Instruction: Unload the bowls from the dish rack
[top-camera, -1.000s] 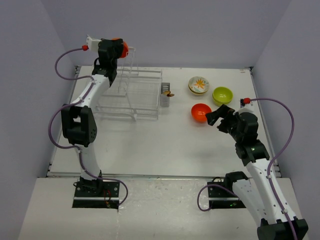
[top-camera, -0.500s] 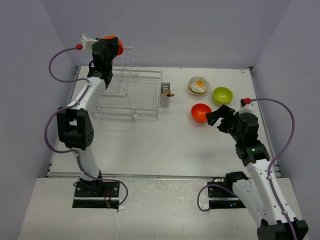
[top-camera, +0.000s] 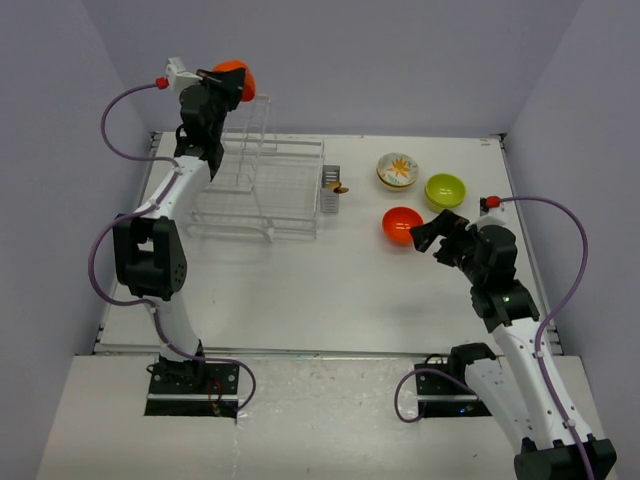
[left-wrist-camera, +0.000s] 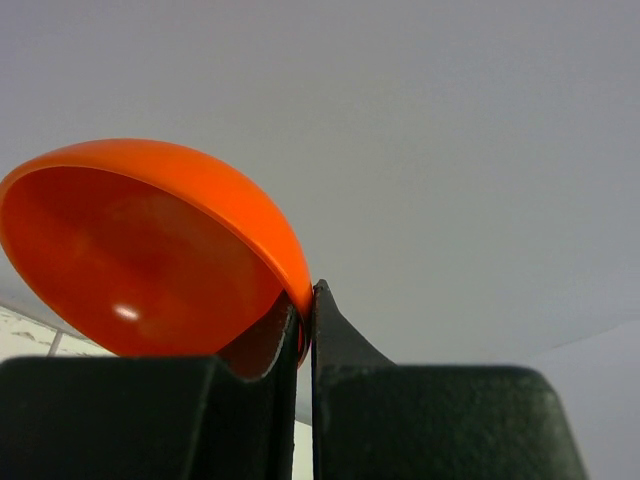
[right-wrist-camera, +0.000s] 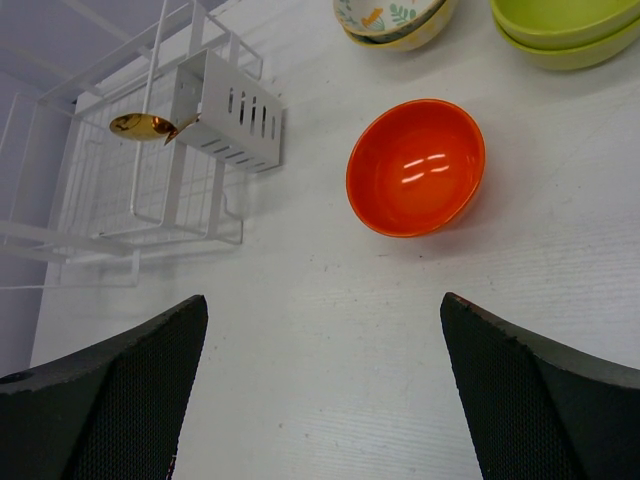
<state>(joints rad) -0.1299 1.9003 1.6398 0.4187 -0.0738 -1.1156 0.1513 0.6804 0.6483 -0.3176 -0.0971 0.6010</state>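
Note:
My left gripper (top-camera: 218, 76) is raised high above the back left of the dish rack (top-camera: 262, 186), shut on the rim of an orange-red bowl (top-camera: 236, 78). In the left wrist view that bowl (left-wrist-camera: 140, 250) is pinched by its edge between the fingers (left-wrist-camera: 345, 350). My right gripper (top-camera: 428, 232) hangs open just in front of a second orange-red bowl (top-camera: 402, 224) on the table, seen from the wrist as (right-wrist-camera: 416, 166). Behind it sit a lime-green bowl (top-camera: 445, 189) and a cream flower-patterned bowl (top-camera: 398, 170).
The grey cutlery caddy (top-camera: 331, 190) hangs on the rack's right end and holds a gold spoon (right-wrist-camera: 140, 125). Walls close the table at the back and both sides.
The left gripper has lifted the orange-red bowl higher and turned it slightly right above the rack. The right arm has stayed put.

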